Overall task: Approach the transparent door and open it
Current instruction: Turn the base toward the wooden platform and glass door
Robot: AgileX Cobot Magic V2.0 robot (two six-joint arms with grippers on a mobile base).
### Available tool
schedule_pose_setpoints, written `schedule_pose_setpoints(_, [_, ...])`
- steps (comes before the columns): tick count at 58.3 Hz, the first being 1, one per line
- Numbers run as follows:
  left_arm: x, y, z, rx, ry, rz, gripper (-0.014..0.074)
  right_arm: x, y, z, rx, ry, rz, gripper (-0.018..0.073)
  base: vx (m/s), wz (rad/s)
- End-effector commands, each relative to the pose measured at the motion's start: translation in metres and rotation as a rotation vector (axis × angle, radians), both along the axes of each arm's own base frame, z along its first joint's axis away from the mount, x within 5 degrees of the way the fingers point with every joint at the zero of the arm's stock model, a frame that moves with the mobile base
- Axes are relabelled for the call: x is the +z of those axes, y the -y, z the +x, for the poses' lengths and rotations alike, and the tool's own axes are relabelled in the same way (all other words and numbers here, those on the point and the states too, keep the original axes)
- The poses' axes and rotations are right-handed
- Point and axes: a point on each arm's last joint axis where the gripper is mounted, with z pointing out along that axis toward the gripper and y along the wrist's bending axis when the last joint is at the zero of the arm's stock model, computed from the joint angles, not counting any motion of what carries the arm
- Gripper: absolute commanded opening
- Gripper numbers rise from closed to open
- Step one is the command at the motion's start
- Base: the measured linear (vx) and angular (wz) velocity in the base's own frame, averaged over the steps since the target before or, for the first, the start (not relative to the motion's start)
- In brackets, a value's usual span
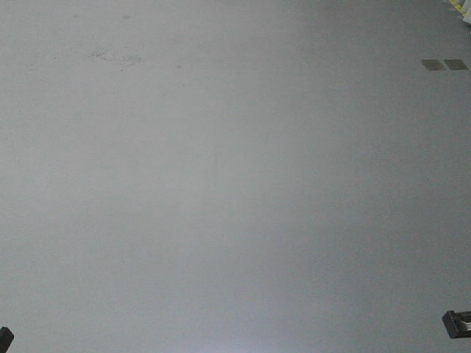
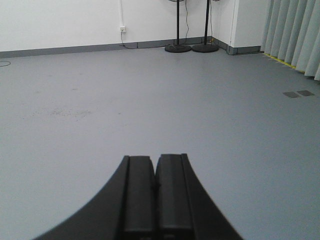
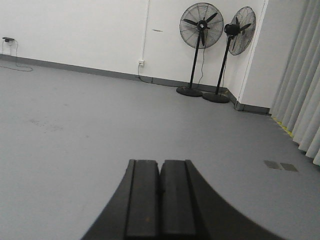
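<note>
The transparent door is out of view in all three views. My left gripper [image 2: 155,159] is shut, its two black fingers pressed together with nothing between them, pointing over bare grey floor. My right gripper [image 3: 160,163] is likewise shut and empty, aimed across the floor toward the far white wall. In the front view only grey floor [image 1: 235,184] shows, with small dark parts of the robot at the bottom left corner [image 1: 4,340] and bottom right corner [image 1: 458,323].
Two black pedestal fans [image 3: 201,25] [image 3: 239,25] stand by the far white wall, their round bases [image 2: 178,48] on the floor. Grey-green curtains [image 2: 295,30] hang along the right side. Two small floor plates [image 3: 280,165] lie near the curtains. A wall socket [image 3: 141,63] has a cable.
</note>
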Motion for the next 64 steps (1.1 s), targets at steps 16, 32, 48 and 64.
schedule_pose_setpoints(16, [0.0055, -0.0003, 0.0002, 0.004, 0.085, -0.024, 0.0003, 0.0067, 0.0005, -0.0012, -0.005, 0.092, -0.004, -0.0001, 0.00, 0.00])
schedule_pose_setpoints(32, [0.0055, -0.0003, 0.0002, 0.004, 0.085, -0.024, 0.0003, 0.0067, 0.0005, -0.0012, -0.005, 0.092, -0.004, -0.0001, 0.00, 0.00])
schedule_pose_setpoints(48, [0.0055, -0.0003, 0.0002, 0.004, 0.085, -0.024, 0.0003, 0.0067, 0.0005, -0.0012, -0.005, 0.092, -0.004, -0.0001, 0.00, 0.00])
schedule_pose_setpoints(64, [0.0055, -0.0003, 0.0002, 0.004, 0.085, -0.024, 0.0003, 0.0067, 0.0005, -0.0012, -0.005, 0.092, -0.004, -0.0001, 0.05, 0.01])
